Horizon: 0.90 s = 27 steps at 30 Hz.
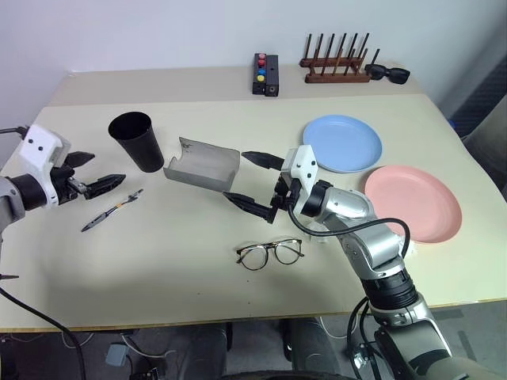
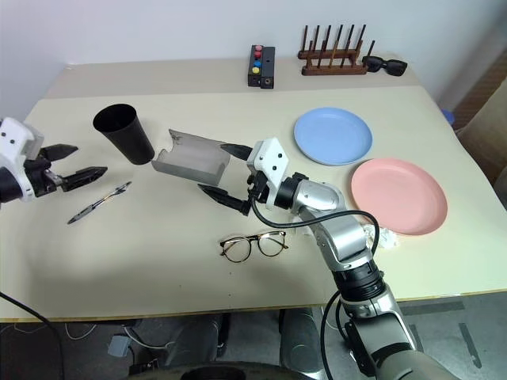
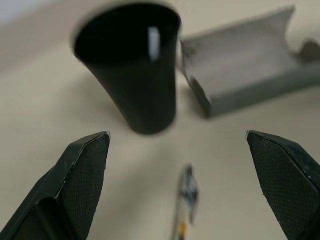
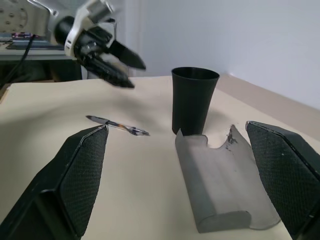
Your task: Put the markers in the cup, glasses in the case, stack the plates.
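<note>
- Left eye view: the cup [image 1: 136, 140] is standing upright on the beige table [image 1: 158, 269], toward the robot's left, rim up.
- A white stripe is showing inside the cup in the left wrist view; what it is cannot be told.
- The case [image 1: 203, 165] is lying open just beside the cup, on its right, hollow side up; whether they are touching cannot be told.
- One marker [image 1: 112, 210] is lying flat on the table in front of the cup, apart from it, slanted, with a small orange band on its barrel.
- The left gripper [image 1: 97, 173] is hovering above the table just left of the marker, fingers spread wide and holding nothing, pointing toward the cup and case.
- The right gripper [image 1: 255, 183] is sitting just right of the case, fingers spread wide and holding nothing; one finger is sitting near the case's far end, the other near its front edge. Contact cannot be told.
- The glasses [image 1: 270, 253] are lying folded on the table in front of the right gripper, near the front edge, apart from the case.
- The blue plate [image 1: 343, 142] and the pink plate [image 1: 415, 203] are lying side by side on the robot's right, unstacked, blue farther back, rims near each other.
- At the back of the table, a black box with coloured buttons [image 1: 265, 74], a wooden rack [image 1: 336, 62] and black sunglasses [image 1: 388, 74] are sitting.
</note>
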Each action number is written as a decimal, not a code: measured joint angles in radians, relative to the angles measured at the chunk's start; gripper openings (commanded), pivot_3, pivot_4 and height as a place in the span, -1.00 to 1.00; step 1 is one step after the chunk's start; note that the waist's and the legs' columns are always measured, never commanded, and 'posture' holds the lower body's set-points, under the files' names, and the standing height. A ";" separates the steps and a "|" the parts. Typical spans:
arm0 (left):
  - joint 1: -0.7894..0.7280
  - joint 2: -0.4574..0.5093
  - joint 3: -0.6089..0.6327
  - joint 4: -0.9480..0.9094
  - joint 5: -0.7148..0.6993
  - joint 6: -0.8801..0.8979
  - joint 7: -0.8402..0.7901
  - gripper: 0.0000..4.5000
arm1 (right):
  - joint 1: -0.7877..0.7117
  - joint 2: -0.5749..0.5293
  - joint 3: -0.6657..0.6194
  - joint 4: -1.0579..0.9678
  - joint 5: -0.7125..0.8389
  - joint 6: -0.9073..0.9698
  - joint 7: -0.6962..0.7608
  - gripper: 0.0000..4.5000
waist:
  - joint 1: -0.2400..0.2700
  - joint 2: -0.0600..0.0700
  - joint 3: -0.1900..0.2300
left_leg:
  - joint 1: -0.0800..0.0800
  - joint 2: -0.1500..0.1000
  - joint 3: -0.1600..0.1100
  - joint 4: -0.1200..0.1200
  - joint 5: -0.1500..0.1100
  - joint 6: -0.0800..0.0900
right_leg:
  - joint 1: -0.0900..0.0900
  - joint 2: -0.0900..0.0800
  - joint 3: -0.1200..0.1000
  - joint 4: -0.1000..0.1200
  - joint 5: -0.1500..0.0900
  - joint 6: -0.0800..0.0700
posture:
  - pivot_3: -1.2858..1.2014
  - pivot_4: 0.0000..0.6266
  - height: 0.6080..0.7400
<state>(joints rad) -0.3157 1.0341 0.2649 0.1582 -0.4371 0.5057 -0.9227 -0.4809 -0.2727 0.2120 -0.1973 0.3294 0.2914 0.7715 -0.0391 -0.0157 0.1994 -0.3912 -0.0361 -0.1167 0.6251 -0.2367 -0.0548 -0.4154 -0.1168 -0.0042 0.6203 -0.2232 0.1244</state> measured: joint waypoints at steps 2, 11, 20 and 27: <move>-0.002 0.007 -0.059 0.025 0.037 0.013 -0.020 0.98 | 0.000 0.006 0.005 0.000 0.000 0.000 0.003 1.00 | -0.003 0.000 0.000 | 0.000 0.000 0.000 -0.001 0.000 0.000 | -0.001 0.000 0.000 0.000 0.000 0.000 | 0.03 -0.52 0.98; -0.159 0.006 -0.305 0.322 0.255 -0.065 -0.137 0.98 | 0.002 0.014 0.021 -0.002 0.000 0.008 0.011 1.00 | -0.003 -0.001 0.000 | -0.002 0.000 0.001 -0.001 0.000 0.000 | -0.005 0.001 0.000 0.005 0.000 0.000 | 0.03 -0.52 0.98; -0.280 -0.013 -0.373 0.490 0.342 -0.153 -0.251 -0.47 | 0.009 0.015 0.021 -0.013 0.000 0.014 0.000 1.00 | -0.004 -0.001 0.000 | -0.001 0.000 0.001 -0.001 0.000 0.000 | -0.007 0.001 0.001 0.010 0.000 0.000 | 0.03 -0.52 0.98; -0.282 -0.015 -0.366 0.518 0.371 -0.212 -0.263 -0.96 | 0.010 0.017 0.021 -0.018 0.002 0.028 0.000 1.00 | -0.006 -0.001 0.000 | 0.000 0.000 0.001 -0.001 0.001 0.000 | -0.007 0.001 0.001 0.010 -0.001 -0.001 | 0.03 -0.52 0.98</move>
<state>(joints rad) -0.5975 1.0195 -0.1006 0.6766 -0.0662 0.2939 -1.1861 -0.4707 -0.2559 0.2326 -0.2154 0.3315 0.3191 0.7715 -0.0451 -0.0162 0.1989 -0.3913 -0.0358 -0.1156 0.6244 -0.2361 -0.0547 -0.4224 -0.1162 -0.0030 0.6307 -0.2237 0.1237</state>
